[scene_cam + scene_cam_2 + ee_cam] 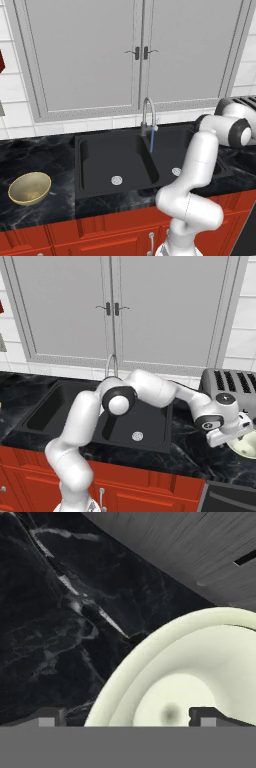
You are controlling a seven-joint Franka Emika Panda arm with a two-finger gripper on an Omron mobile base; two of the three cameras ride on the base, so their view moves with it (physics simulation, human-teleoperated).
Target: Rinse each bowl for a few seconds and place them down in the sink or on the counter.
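Observation:
The pale cream bowl (200,667) sits on the black marble counter (55,622) at the far right, in front of a toaster. My gripper (127,719) hangs open just above the cream bowl (246,448). One fingertip (47,719) is over the counter outside the rim and the other fingertip is over the bowl's inside. The gripper (234,437) holds nothing. The tan-gold bowl (29,188) stands upright on the counter (40,155) left of the sink (100,165). A thin blue stream of water runs from the faucet (147,114) into the sink.
A grey toaster (229,385) stands right behind the cream bowl, close to my hand. The toaster's side (200,547) fills the top of the hand view. Grey cabinet doors (137,52) hang above the sink (145,426). Red cabinet fronts run below the counter edge.

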